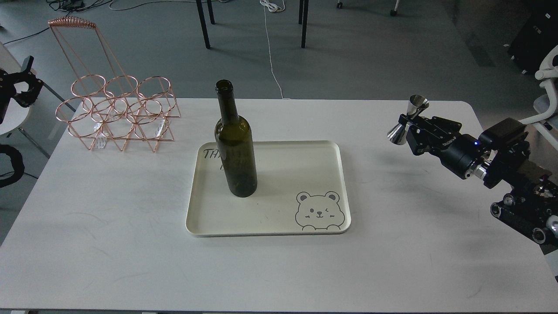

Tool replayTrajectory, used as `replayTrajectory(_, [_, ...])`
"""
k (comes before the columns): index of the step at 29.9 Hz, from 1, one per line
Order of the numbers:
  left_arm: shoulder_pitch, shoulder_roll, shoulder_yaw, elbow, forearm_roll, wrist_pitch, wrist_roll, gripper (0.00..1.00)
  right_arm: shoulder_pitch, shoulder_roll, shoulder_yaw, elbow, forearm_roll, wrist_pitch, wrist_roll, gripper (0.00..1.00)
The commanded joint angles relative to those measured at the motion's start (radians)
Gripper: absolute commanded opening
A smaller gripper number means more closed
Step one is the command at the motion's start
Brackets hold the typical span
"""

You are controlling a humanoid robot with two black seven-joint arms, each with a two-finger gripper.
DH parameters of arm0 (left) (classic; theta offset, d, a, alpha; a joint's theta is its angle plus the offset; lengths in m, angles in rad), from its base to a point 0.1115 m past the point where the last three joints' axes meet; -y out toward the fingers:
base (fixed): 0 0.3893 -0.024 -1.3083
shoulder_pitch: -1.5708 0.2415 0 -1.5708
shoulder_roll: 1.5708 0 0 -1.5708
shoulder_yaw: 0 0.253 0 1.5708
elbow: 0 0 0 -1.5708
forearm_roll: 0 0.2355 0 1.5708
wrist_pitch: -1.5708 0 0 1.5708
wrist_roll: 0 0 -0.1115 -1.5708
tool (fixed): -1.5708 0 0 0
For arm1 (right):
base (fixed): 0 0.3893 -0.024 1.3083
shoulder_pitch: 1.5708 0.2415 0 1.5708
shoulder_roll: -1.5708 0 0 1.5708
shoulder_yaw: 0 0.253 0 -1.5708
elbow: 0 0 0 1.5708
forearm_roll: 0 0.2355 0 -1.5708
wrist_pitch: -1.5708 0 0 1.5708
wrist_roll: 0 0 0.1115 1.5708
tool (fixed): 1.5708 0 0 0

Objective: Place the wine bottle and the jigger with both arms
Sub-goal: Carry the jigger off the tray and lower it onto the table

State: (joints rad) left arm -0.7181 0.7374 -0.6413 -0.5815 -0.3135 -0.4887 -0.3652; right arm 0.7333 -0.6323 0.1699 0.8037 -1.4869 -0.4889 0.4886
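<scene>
The dark olive-green wine bottle (234,148) stands upright on the left half of the cream tray (279,226). My right gripper (407,121) is shut on the silver jigger (406,120) at its waist and holds it tilted, well above the white table, to the right of the tray. My left gripper (24,83) is small and dark at the far left edge, off the table; its fingers look spread, but I cannot tell for sure.
A copper wire bottle rack (117,111) stands at the table's back left. The tray has a bear drawing (319,211) at its front right. A white chair (547,100) is beyond the right edge. Table legs and cables are on the floor behind.
</scene>
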Motion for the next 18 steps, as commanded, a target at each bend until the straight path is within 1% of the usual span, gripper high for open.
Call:
replayTrajectory(1, [0.0, -0.001, 0.0, 0.0, 0.002, 0.0, -0.001, 0.99, -0.06, -0.007, 0.0, -0.066, 0.074, 0.0, 0.0, 0.03])
replayTrajectory(8, [-0.003, -0.001, 0.0, -0.001, 0.004, 0.0, 0.0, 0.99, -0.11, -0.003, 0.0, -0.144, 0.141, 0.0, 0.0, 0.03])
replayTrajectory(14, [-0.009, 0.0, 0.002, -0.001, 0.004, 0.0, 0.0, 0.99, -0.132, 0.002, -0.007, -0.144, 0.163, 0.0, 0.0, 0.04])
replayTrajectory(18, [-0.009, 0.002, 0.002, -0.001, 0.004, 0.0, 0.0, 0.99, -0.138, 0.002, -0.009, -0.146, 0.163, 0.0, 0.0, 0.07])
